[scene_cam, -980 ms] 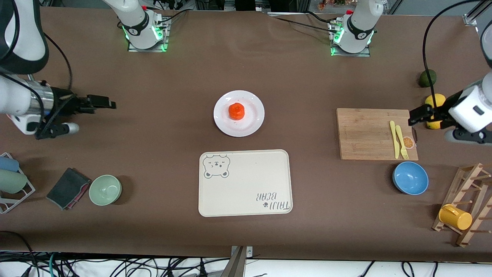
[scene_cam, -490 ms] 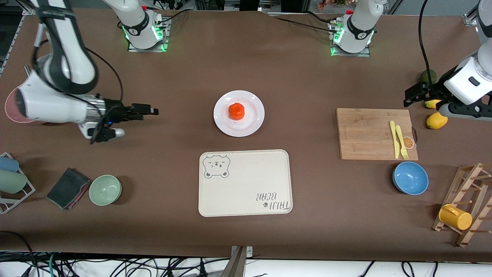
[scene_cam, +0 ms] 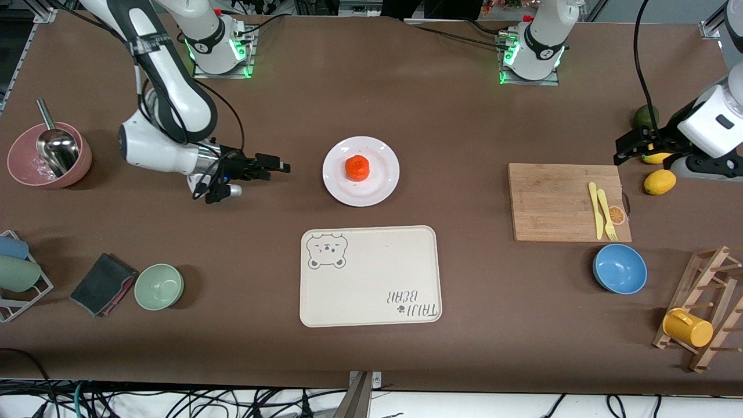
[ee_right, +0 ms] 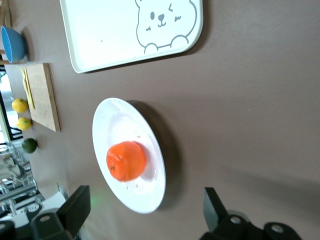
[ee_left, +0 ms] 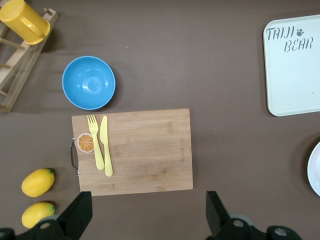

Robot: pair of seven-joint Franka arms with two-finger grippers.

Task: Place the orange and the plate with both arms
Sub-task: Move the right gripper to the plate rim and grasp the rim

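Right gripper (scene_cam: 277,167) level beside plate (scene_cam: 383,183) (fingers spread); left gripper (scene_cam: 624,150) over lemons.

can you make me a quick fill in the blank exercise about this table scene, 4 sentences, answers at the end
1. The orange sits on the white ____.
2. The right gripper hangs open above the table beside the plate, toward the ____ arm's end.
3. The yellow knife and fork lie on the wooden ____.
4. The left gripper hangs open near two ____-coloured lemons.

Missing words: plate; right; cutting board; yellow
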